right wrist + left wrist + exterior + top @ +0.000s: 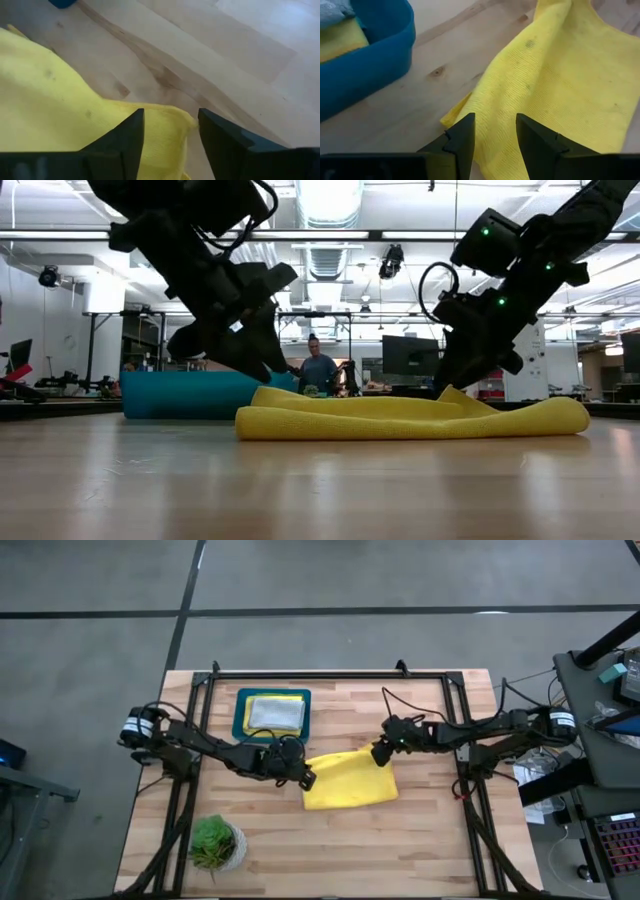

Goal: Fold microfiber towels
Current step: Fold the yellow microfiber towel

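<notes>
A yellow microfiber towel lies folded over on the wooden table, in two layers in the low view. My left gripper is open and slants down over the towel's left end. My right gripper is also open. It slants down at the towel's far right corner, which rises in a small peak by the fingers. A pale grey towel lies folded on a yellow one in the teal tray. My left gripper hangs open just over the towel's left end, fingers slanting down from the table's left; whether they touch the cloth I cannot tell. My right gripper stands open astride the raised far right corner, slanting down from the right; whether it touches I cannot tell.
The teal tray stands at the far left of the towel, close behind my left arm. A small potted plant sits near the front left corner. Bare wood lies in front of the towel. A person is in the room behind.
</notes>
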Robot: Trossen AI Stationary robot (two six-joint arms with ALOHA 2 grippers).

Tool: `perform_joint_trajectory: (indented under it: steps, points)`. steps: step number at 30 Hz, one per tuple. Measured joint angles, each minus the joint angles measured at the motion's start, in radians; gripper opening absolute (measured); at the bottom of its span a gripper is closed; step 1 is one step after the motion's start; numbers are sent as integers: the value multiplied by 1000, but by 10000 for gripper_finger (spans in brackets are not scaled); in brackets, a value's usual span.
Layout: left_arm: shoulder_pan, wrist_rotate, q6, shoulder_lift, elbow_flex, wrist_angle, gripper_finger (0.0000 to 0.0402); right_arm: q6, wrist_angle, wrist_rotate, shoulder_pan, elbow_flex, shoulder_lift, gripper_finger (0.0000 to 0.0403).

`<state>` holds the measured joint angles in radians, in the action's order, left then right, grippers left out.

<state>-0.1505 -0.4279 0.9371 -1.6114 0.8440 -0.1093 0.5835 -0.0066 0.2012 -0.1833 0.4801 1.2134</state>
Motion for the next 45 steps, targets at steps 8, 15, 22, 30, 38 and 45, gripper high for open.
perform_joint_trajectory:
  steps: [8, 15, 22, 30, 38, 45]
  points:
    - [10, -3, 0, -30, -2, 29, 127, 0, 0, 0, 0, 0, 2, 92]
    - [14, -4, -2, -76, 1, 117, 127, -32, -2, 0, 2, -1, 2, 31]
    - [14, 34, -64, -57, 1, 113, 127, -151, 20, -166, 3, 2, -9, 18]
    - [12, 79, -80, 39, -1, 20, 127, -202, -38, -267, 32, 3, -104, 17]
    - [7, 128, -81, 33, -45, 53, 147, -296, -115, -542, 164, -7, -165, 17]
    - [7, 57, -26, 20, -84, 112, 197, -256, -114, -541, 298, -7, -142, 17]
